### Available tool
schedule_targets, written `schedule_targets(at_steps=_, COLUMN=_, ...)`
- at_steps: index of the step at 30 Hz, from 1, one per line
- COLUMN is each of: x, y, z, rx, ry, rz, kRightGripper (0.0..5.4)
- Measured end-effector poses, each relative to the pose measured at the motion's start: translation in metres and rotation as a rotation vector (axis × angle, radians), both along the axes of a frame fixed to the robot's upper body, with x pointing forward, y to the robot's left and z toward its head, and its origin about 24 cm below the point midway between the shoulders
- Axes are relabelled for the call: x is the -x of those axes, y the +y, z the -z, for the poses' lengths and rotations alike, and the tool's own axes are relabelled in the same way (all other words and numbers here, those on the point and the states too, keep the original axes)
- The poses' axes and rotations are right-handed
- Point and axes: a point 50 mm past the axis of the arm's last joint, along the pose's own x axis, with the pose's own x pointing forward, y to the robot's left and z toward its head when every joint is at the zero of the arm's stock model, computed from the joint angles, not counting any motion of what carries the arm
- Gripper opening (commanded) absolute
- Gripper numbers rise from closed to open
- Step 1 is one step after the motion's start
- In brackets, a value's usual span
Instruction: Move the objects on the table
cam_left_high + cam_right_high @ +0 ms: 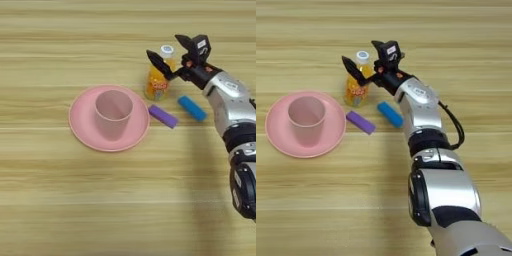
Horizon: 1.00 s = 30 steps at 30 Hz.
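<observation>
1. The small orange-juice bottle with a white cap [159, 75] stands upright on the light wooden counter [100, 200], its long axis vertical, just right of the round pink plate [80, 125].
2. The right gripper [172, 52] is at the bottle's upper part, its two black fingers [353, 70] spread wide; one lies across the bottle's front, the other is raised above and to the right. They hold nothing.
3. The cap sits roughly between them, but they stay open.
4. The small purple rectangular bar [163, 116] and bright blue rectangular bar [192, 108] lie just in front, both slanting.
5. A pink plastic cup [113, 112] stands on the plate.
</observation>
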Motion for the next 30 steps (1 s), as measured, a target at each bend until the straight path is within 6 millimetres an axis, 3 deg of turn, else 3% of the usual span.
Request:
schedule_targets(at_steps=7, x=0.000, y=0.000, z=-0.003, rx=-0.005, ry=-0.020, rz=-0.002, kRightGripper=5.36)
schedule_targets(at_steps=18, x=0.004, y=0.006, z=-0.028, rx=-0.052, ry=-0.181, rz=-0.057, kRightGripper=5.36)
schedule_targets(at_steps=30, x=0.027, y=0.012, z=-0.041, rx=-0.095, ry=-0.327, rz=-0.254, kRightGripper=5.36)
